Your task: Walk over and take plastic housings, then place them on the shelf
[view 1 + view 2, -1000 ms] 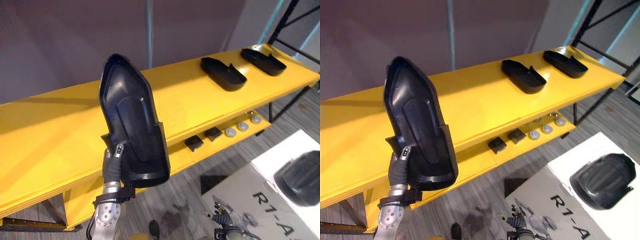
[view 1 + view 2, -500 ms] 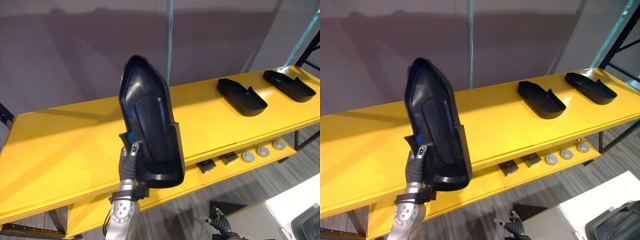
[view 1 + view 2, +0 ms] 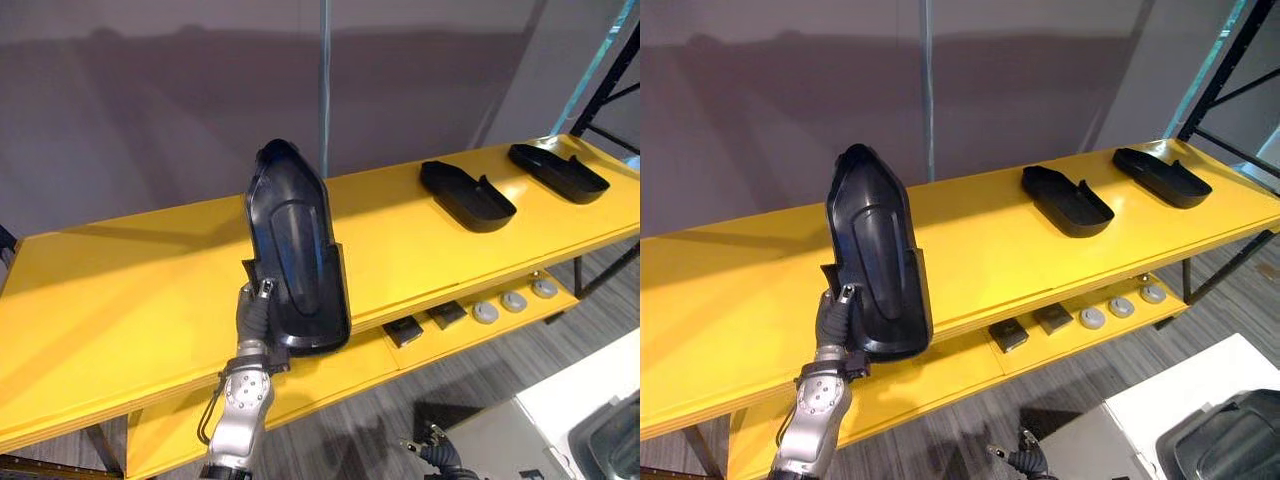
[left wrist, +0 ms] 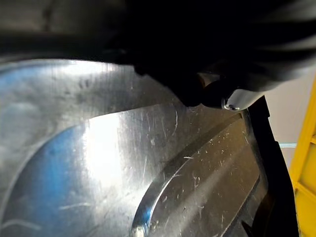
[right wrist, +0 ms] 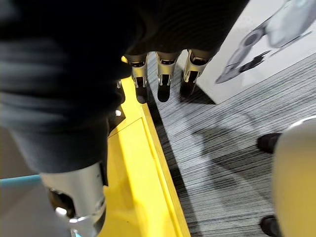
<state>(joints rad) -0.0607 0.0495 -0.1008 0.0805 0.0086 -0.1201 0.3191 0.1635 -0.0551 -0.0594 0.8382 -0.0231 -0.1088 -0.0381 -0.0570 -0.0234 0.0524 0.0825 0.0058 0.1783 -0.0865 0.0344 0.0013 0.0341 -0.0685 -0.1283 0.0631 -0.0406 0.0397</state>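
The left robot hand point(image 3: 254, 315) stood at the top of a nearly vertical forearm. Its fingers were curled round the left side rim, low down, of a long black plastic housing point(image 3: 295, 250), clamping it, with one dark tip on the near face. The housing stood almost upright above that hand, hollow side toward the camera and pointed end up, in front of the yellow shelf's top board point(image 3: 120, 290) (whether it touched the board could not be told). Well to that hand's right, a second shallow black housing point(image 3: 467, 195) and a third black housing point(image 3: 558, 172) lay apart on the same board. The right robot hand point(image 5: 164, 81) hung low beside the lower yellow shelf point(image 3: 330, 370), fingers straight and relaxed, pointing at the grey striped floor point(image 5: 237, 148).
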